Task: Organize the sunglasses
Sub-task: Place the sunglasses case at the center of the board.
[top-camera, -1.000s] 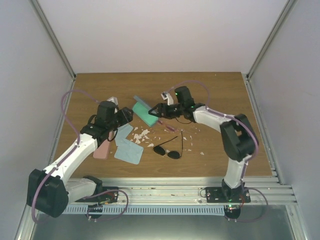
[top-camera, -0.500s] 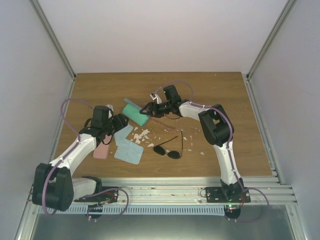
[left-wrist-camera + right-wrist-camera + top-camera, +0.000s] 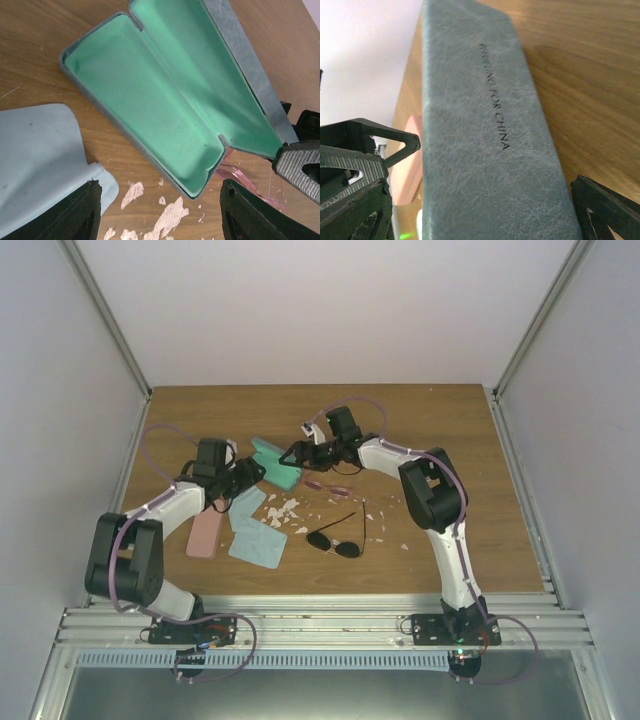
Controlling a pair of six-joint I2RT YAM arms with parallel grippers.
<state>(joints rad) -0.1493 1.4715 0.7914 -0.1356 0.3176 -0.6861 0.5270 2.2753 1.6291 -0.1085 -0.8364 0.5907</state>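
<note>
Wooden worktop [image 3: 440,420], centre: your right pincer [image 3: 298,453] straddles the case [image 3: 272,462] lid, jaws wide; left pincer [image 3: 248,473] gapes at its end. It lies open, presumably for the pink sunglasses [image 3: 322,485] alongside.

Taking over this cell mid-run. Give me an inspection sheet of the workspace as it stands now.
Surface: wooden table, strewn with pale flakes near the middle.
Job's things: dark sunglasses lie unfolded towards the front; pink sunglasses lie beside the open blue-grey case; neither pair is in a case.
Clutter: pink case; two light blue cloths.
Grippers: left gripper open and empty, facing the case's green inside; right gripper open, jaws either side of the case lid.
Cables: purple cables loop off both arms.
Surroundings: white walls; metal rail at the front.
</note>
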